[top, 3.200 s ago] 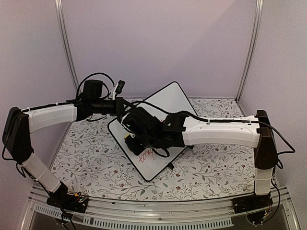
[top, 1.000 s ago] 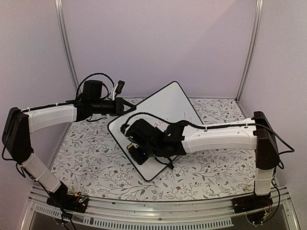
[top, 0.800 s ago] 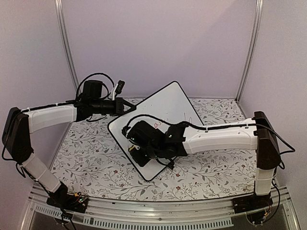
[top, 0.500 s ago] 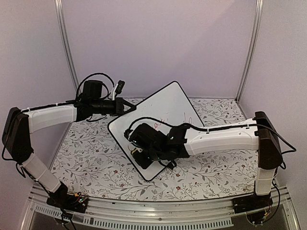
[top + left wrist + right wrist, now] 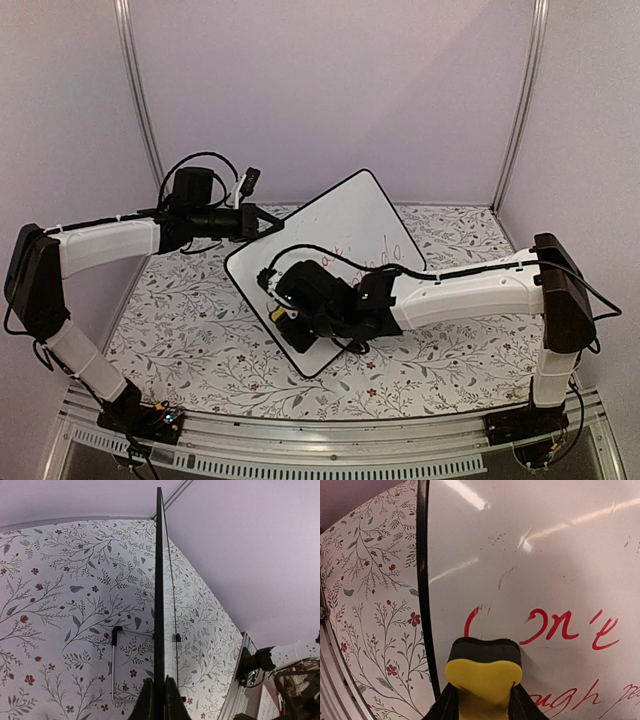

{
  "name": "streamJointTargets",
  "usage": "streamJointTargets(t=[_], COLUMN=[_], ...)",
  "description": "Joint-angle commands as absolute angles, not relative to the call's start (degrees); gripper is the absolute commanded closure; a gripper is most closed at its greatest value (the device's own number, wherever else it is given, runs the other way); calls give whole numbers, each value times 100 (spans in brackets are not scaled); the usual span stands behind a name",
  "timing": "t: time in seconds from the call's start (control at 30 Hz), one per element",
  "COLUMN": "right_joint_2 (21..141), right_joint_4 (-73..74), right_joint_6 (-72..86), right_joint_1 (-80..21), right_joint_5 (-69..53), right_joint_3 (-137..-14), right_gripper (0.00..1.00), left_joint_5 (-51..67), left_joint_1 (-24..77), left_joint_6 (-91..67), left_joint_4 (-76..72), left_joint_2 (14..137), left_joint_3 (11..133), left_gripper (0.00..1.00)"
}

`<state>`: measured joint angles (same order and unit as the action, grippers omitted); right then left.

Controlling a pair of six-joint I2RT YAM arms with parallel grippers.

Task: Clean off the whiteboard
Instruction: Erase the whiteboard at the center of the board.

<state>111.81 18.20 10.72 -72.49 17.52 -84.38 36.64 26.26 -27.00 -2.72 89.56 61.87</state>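
The whiteboard [image 5: 345, 225] stands tilted on the floral table, its black frame seen edge-on in the left wrist view [image 5: 159, 580]. My left gripper [image 5: 270, 224] is shut on the board's upper left edge [image 5: 159, 700]. My right gripper [image 5: 285, 312] is shut on a yellow eraser with a dark felt face [image 5: 483, 672]. The felt presses on the board's face near its left frame. Red handwriting [image 5: 560, 627] lies beside and below the eraser on the board [image 5: 545, 555]. More faint red writing shows to the right in the top view [image 5: 385, 255].
The table [image 5: 180, 320] has a floral cloth. A thin metal stand leg [image 5: 114, 665] sits behind the board. Purple walls and metal posts [image 5: 135, 90] enclose the cell. A slotted rail [image 5: 300, 460] runs along the near edge.
My right gripper with the eraser has slid toward the board's lower left part, leaving red writing exposed to the right of the arm. The red word near the bottom corner is hidden behind the right arm in the top view. The left arm stayed still.
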Motion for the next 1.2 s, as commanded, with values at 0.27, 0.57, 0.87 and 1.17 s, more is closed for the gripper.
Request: streamJointTargets(t=[0.27, 0.57, 0.87, 1.17], right_joint_2=[11270, 11238, 11437, 11152], right_joint_4=[236, -1246, -1104, -1133], right_joint_6=[540, -88, -131, -189], right_joint_1=[-7236, -7225, -7189, -7172], right_joint_5=[2136, 2331, 2227, 2326], right_joint_3=[-8479, -8177, -8259, -8250], right_gripper=[66, 66, 66, 54], left_joint_5=[3803, 3816, 3820, 3868], left_joint_1=[2752, 2755, 2732, 2682], left_joint_6=[-2555, -2560, -2553, -2600], left_joint_4=[-527, -536, -536, -580], left_joint_2=[8761, 8739, 8706, 8725], left_joint_3=[6126, 6126, 6130, 6117], left_gripper=[100, 100, 100, 100])
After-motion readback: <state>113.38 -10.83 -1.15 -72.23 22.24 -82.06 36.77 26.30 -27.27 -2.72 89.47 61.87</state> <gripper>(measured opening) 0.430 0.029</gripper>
